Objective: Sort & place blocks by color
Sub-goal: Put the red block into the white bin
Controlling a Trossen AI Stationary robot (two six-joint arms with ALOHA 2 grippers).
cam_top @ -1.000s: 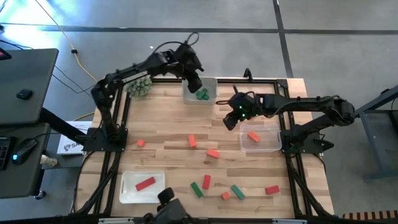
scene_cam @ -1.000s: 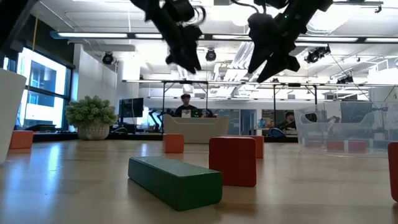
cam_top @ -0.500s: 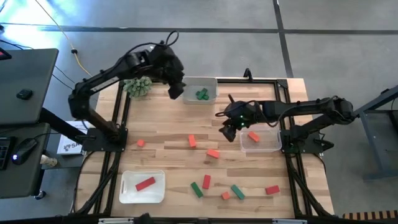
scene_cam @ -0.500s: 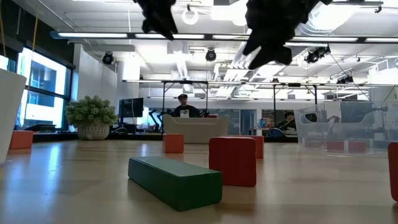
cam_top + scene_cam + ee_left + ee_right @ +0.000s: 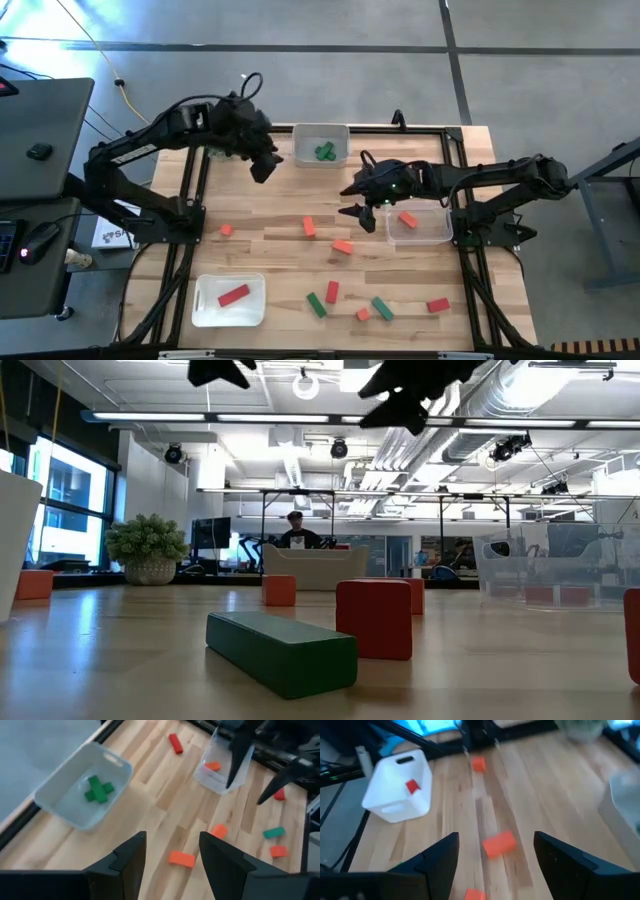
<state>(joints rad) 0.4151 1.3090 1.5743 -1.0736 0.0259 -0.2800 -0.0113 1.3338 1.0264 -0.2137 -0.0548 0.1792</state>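
Observation:
Three trays stand on the wooden table. The far tray (image 5: 322, 145) holds green blocks (image 5: 99, 790), the right tray (image 5: 418, 222) an orange block (image 5: 407, 219), and the near-left tray (image 5: 230, 298) a red block (image 5: 233, 295). Loose orange blocks (image 5: 343, 246), red blocks (image 5: 332, 291) and green blocks (image 5: 382, 309) lie flat on the table. My left gripper (image 5: 262, 165) hangs open and empty, left of the far tray. My right gripper (image 5: 358, 203) hangs open and empty, left of the right tray, above an orange block (image 5: 498, 843).
A spiky green plant in a pot (image 5: 147, 545) stands at the far left corner, beside my left arm. A black frame (image 5: 440, 130) rims the table. A person sits at a desk (image 5: 296, 532) in the room behind.
My left gripper has risen from above the far tray and swung toward the table's left edge, empty. My right gripper has drifted a little toward the near edge, has rolled at the wrist and has opened wider. No block has moved.

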